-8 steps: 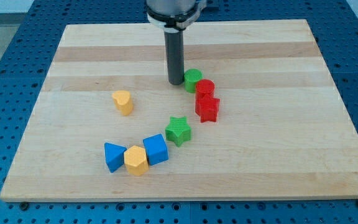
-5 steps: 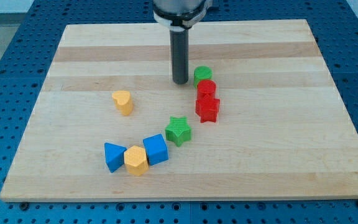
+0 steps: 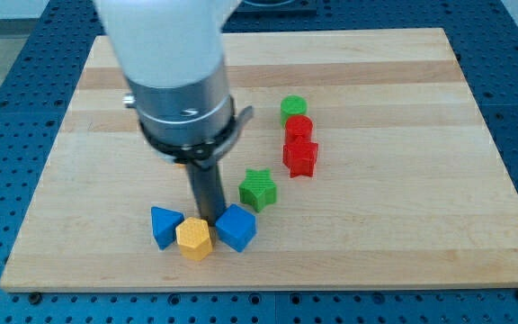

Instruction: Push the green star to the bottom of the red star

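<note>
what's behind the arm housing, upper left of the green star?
A sliver of yellow shows under the arm housing, likely a yellow block; its shape is covered. My tip sits between the yellow hexagon block and blue cube, left of the green star.

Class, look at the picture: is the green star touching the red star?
No: the green star lies apart from the red star, toward the view's lower left.
</note>
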You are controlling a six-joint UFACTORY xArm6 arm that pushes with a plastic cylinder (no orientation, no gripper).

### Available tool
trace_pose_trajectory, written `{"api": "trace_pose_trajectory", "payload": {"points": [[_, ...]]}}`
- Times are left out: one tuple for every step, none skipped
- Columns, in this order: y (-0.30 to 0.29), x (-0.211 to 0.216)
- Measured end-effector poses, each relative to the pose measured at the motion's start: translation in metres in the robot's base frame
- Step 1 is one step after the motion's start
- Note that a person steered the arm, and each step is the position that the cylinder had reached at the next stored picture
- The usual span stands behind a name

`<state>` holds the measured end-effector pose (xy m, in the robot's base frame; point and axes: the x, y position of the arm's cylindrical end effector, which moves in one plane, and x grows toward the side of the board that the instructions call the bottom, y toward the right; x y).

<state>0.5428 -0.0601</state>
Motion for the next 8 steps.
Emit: {"api": "trace_pose_trajectory", "payload": {"points": [[0.02, -0.014], [0.009, -0.014], [0.002, -0.014], [-0.006, -0.02], [-0.006, -0.033], [0.019, -0.035], [0.057, -0.035], [0.07, -0.035]]}}
